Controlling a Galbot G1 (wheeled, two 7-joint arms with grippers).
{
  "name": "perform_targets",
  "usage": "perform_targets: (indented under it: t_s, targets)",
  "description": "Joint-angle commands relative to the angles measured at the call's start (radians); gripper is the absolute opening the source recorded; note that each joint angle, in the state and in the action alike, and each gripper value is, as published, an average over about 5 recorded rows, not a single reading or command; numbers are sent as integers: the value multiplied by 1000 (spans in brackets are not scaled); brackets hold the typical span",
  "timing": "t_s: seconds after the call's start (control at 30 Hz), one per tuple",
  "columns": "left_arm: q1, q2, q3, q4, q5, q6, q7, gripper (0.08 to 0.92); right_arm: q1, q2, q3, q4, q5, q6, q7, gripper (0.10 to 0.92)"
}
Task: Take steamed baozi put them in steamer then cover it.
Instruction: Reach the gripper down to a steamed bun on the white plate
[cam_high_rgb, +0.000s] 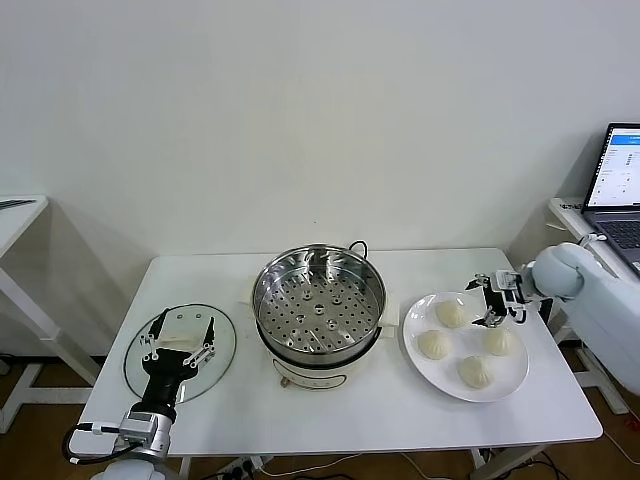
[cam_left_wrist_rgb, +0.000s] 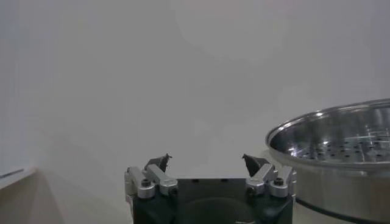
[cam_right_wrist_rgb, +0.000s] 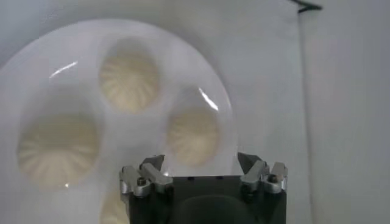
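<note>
Baozi (cam_high_rgb: 450, 313), four in all, are sitting on a white plate (cam_high_rgb: 515, 378) at the right of the bench (cam_high_rgb: 380, 420), with the right gripper (cam_high_rgb: 494, 300) hovering released above them. Left of the plate, the steamer (cam_high_rgb: 319, 300) is standing uncovered at mid-bench. The left gripper (cam_high_rgb: 180, 340) is hanging spread wide over the cover (cam_high_rgb: 222, 352), which is lying at the near left.

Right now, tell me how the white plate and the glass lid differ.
The white plate is opaque, while the glass lid is clear with a metal rim. The plate lies to the right of the steamer and carries four baozi; the lid lies to its left and bears only its white handle. Both are round and lie flat on the table.
</note>
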Motion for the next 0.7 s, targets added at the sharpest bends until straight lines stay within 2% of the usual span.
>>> perform_targets:
  t_s: [0.03, 0.7]
  targets:
    - [-1, -1, -1, 0, 1, 1, -1, 823, 111, 96, -118, -150, -40, -3, -66, 823]
    - [5, -5, -6, -6, 9, -6, -3, 823, 50, 193, -42, -230, -84, -4, -14, 823]
